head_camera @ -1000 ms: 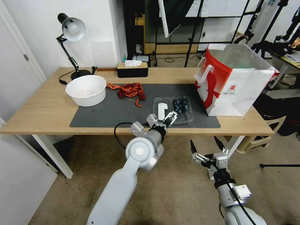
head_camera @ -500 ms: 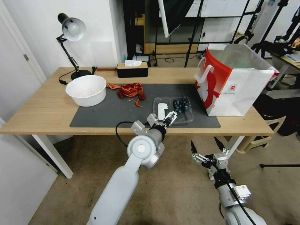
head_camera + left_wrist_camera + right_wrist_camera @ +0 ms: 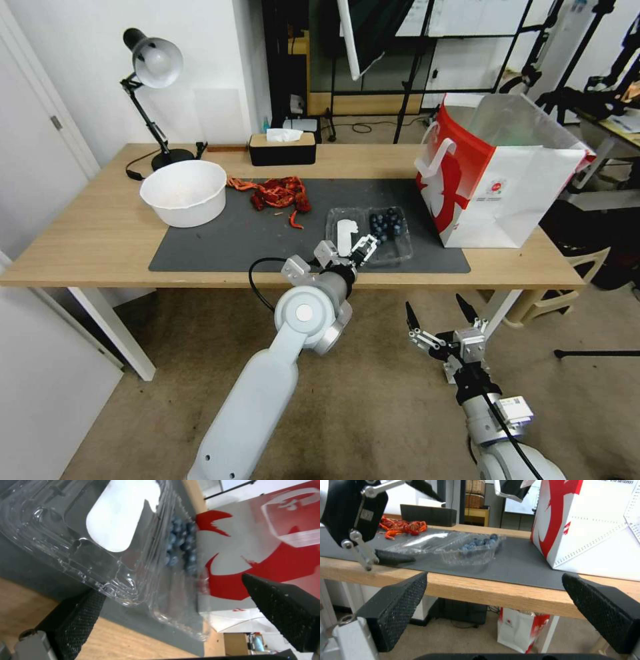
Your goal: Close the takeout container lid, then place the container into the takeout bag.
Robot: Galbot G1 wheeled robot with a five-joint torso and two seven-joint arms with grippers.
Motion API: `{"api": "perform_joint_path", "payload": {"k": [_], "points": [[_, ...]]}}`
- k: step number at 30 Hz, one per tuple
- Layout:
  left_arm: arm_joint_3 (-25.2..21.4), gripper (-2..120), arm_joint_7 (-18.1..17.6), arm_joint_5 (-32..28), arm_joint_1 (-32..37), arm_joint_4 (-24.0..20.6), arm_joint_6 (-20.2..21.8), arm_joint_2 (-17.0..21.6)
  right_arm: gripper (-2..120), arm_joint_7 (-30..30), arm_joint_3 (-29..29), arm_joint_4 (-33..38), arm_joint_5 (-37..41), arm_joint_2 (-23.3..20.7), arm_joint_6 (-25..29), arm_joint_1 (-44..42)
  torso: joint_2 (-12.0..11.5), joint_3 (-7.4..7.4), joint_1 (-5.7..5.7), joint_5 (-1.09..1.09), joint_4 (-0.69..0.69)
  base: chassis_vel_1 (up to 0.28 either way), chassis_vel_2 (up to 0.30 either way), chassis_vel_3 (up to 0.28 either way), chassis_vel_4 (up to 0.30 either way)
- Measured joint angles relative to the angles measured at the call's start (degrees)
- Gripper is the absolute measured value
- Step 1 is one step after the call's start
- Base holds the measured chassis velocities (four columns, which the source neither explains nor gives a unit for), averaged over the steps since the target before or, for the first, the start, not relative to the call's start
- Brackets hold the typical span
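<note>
The left gripper [image 3: 345, 248] hangs at the near edge of the mat [image 3: 220, 240], fingers [image 3: 76, 610] spread wide apart and holding nothing. One finger sits low by the near corner of the lid [image 3: 344, 235]; the other stands out toward the bag [image 3: 497, 183]. From the gripper, the lid lies just ahead at 12 o'clock, flat and open, its white sticker [image 3: 120, 515] facing up. The container [image 3: 389, 233], hinged to the lid, sits at about 1 o'clock, open, with blueberries [image 3: 385, 224] in its tray. Whether a finger touches the lid's rim is unclear.

The bag stands upright at 2 o'clock, near the container but apart from it, mouth open. At 10 o'clock on the mat lies a red heap [image 3: 277, 193], farther out a white bowl [image 3: 183, 192], and behind them a tissue box [image 3: 282, 148] and lamp [image 3: 153, 63] on the table [image 3: 80, 240].

The right gripper [image 3: 441, 313] is parked below the table edge at 4 o'clock, fingers [image 3: 396, 610] spread and empty, pointing up at the table.
</note>
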Motion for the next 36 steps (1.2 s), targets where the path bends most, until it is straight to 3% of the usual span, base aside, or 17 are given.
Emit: {"api": "perform_joint_path", "payload": {"k": [8,10,12,15,18,29,36], "points": [[0.77,100,7.61,5.24,1.48,-1.26,0.04,1.31,100,-0.16,-0.03,0.02,-0.13,0.05,0.13,-0.39,0.0,0.0,0.0,0.0,0.0,0.0,0.0,0.0,0.0],[1.38,100,11.2,9.73,1.98,-1.5,-0.23,1.97,100,-0.19,-0.01,0.13,-0.13,0.04,0.18,-0.53,0.0,0.0,0.0,0.0,0.0,0.0,0.0,0.0,0.0],[1.59,100,12.32,11.64,2.1,-1.45,-0.5,2.22,100,-0.2,0.0,0.17,-0.13,0.03,0.2,-0.56,0.0,0.0,-0.01,0.0,0.0,0.0,0.0,0.0,0.0],[2.33,100,16.78,21.45,2.3,0.05,-2.8,3.05,100,-0.24,0.01,0.4,-0.13,0.02,0.31,-0.78,0.0,0.0,-0.02,0.0,0.0,0.0,0.0,0.0,0.0],[2.44,100,17.99,23.87,2.27,0.56,-3.73,3.06,100,-0.29,0.01,0.47,-0.13,0.01,0.37,-0.87,-0.01,0.0,-0.01,0.0,0.0,0.0,0.0,0.0,0.0],[3.08,100,21.5,23.77,1.41,0.33,-4.64,2.02,100,-0.39,0.01,1.1,-0.13,-0.09,0.48,-1.29,-0.01,0.0,-0.01,0.0,0.0,0.0,0.0,0.0,0.0],[4.32,100,30.23,23.54,0.52,1.33,-2.82,2.29,100,-0.4,0.03,1.16,-0.21,-0.3,0.57,-1.23,-0.01,0.0,-0.01,0.0,0.0,0.0,0.0,0.0,0.0]]}}
